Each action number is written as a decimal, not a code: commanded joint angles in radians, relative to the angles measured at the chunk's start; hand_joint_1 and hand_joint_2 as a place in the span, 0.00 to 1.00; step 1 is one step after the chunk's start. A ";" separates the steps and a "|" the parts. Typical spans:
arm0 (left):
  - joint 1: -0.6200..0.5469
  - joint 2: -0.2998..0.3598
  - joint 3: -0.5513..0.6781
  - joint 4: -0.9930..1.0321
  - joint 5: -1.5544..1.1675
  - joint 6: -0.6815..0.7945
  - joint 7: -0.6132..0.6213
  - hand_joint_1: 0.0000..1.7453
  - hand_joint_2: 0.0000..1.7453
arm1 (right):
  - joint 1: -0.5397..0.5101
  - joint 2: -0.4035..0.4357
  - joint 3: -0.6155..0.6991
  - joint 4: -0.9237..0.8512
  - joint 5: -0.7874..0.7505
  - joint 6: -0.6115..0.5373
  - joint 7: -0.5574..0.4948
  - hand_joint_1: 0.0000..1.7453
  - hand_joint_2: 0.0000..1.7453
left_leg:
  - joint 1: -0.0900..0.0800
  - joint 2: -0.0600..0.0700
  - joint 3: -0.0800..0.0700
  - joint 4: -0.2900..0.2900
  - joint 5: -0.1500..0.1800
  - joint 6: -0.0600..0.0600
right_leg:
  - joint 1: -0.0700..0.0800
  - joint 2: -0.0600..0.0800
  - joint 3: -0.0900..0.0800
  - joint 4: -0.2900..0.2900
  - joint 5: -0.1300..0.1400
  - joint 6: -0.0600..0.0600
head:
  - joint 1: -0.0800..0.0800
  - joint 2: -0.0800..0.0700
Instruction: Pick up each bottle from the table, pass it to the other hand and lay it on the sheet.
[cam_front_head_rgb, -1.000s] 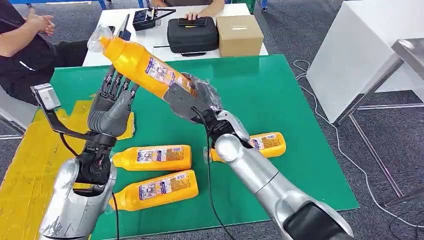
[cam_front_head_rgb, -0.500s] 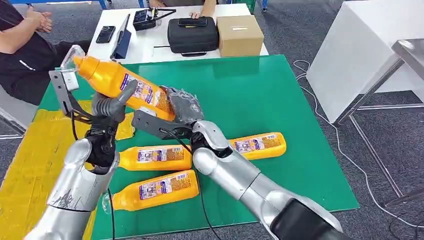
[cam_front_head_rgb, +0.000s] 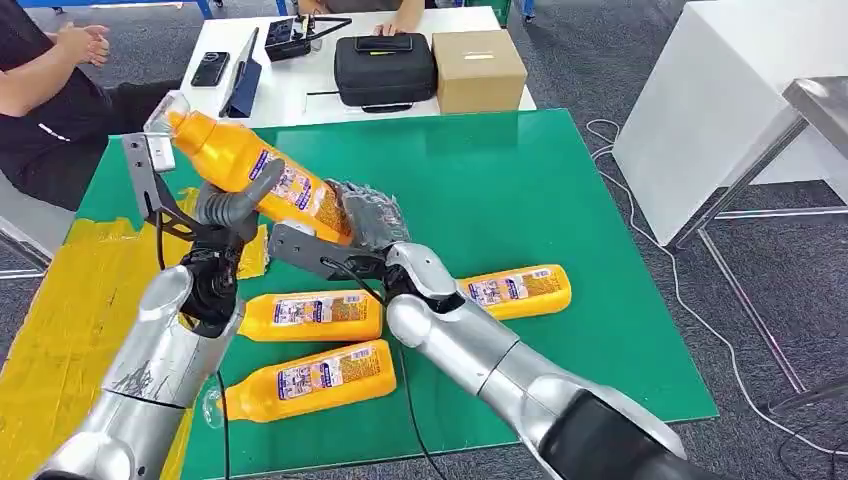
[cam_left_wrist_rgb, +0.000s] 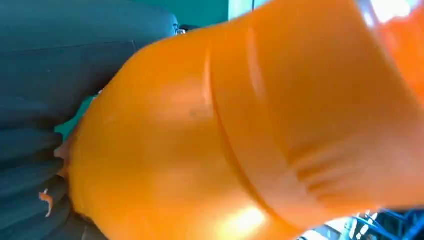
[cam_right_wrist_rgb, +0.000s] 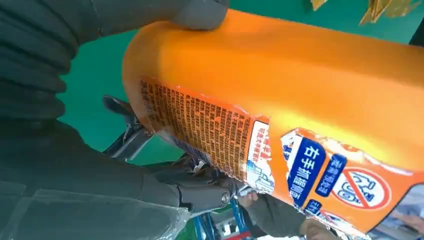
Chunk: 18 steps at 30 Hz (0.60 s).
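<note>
An orange bottle (cam_front_head_rgb: 250, 170) with a clear cap hangs tilted above the green table (cam_front_head_rgb: 540, 190), cap toward the far left. My left hand (cam_front_head_rgb: 232, 208) grips its middle, thumb lying across the label. My right hand (cam_front_head_rgb: 362, 216) holds its base end. The bottle (cam_left_wrist_rgb: 240, 130) sits close against my left hand (cam_left_wrist_rgb: 30, 100) in the left wrist view. In the right wrist view my right hand (cam_right_wrist_rgb: 150, 15) has its thumb on the labelled bottle (cam_right_wrist_rgb: 310, 95). Three more orange bottles lie flat on the table (cam_front_head_rgb: 310, 315) (cam_front_head_rgb: 312, 378) (cam_front_head_rgb: 515, 290). The yellow sheet (cam_front_head_rgb: 60, 320) covers the table's left side.
Behind the green table stands a white table with a black case (cam_front_head_rgb: 385, 70), a cardboard box (cam_front_head_rgb: 480, 68) and a phone (cam_front_head_rgb: 210, 68). A person (cam_front_head_rgb: 45, 90) sits at the far left. A white cabinet (cam_front_head_rgb: 720, 110) stands on the right.
My right hand swung the bottle left and down into my left hand, which moved down and closed around its middle. In the last half second both hands and the bottle shifted only slightly.
</note>
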 joint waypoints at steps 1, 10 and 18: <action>-0.058 -0.010 -0.037 0.047 0.039 0.012 -0.023 1.00 1.00 | -0.033 0.016 0.127 0.057 -0.027 0.006 -0.017 1.00 1.00 | 0.000 0.000 0.003 0.000 -0.001 -0.001 | 0.000 -0.001 0.003 0.000 -0.001 0.000 | 0.000 0.000; -0.030 -0.002 -0.027 0.006 0.125 -0.012 -0.034 1.00 1.00 | -0.038 0.004 0.122 0.082 -0.061 0.004 -0.013 1.00 1.00 | 0.000 0.000 0.004 0.000 -0.002 -0.002 | 0.000 -0.001 0.005 -0.001 -0.002 0.000 | 0.000 0.000; -0.016 0.006 -0.029 -0.029 0.172 -0.037 -0.043 1.00 1.00 | -0.037 -0.012 0.100 0.086 -0.083 -0.004 -0.009 1.00 1.00 | 0.000 -0.001 0.003 0.000 -0.002 -0.002 | 0.000 -0.002 0.004 -0.001 -0.002 0.000 | 0.000 0.000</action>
